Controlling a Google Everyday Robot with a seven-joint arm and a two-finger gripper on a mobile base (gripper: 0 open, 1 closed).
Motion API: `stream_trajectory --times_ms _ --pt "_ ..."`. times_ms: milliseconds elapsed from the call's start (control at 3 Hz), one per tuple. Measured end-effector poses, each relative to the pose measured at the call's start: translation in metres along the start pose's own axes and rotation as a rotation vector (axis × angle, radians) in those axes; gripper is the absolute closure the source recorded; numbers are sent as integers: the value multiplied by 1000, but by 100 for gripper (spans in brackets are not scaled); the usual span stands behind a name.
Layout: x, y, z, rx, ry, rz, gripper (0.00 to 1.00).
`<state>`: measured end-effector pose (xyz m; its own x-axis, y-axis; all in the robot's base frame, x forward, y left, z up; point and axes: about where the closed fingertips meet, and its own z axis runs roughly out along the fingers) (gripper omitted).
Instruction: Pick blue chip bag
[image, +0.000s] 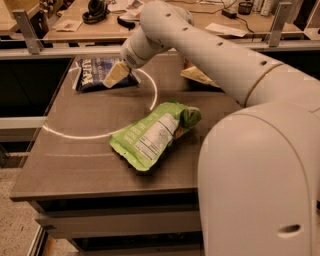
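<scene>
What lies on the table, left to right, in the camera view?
Order: blue bag → green bag → brown bag. The tool is over the blue bag's right end, so it is not ranked.

Single arm (215, 55) extended. The white shoulder housing (260, 180) fills the lower right of the frame, and from it the arm runs diagonally up and left. The elbow (162, 17) is bent near top centre (the highest point of the arm). Below it the wrist (137, 50) angles down and left. The hand (120, 77), tan-coloured, is in the upper left of the frame and points down-left.
</scene>
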<state>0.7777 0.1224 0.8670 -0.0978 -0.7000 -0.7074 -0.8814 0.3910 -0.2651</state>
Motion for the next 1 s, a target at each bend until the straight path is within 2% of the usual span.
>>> stream_trajectory --times_ms 333,667,1000 --pt "14 9 15 -78 50 48 42" --pt "24 22 22 -159 57 84 65" --pt "23 23 20 -168 54 87 87"
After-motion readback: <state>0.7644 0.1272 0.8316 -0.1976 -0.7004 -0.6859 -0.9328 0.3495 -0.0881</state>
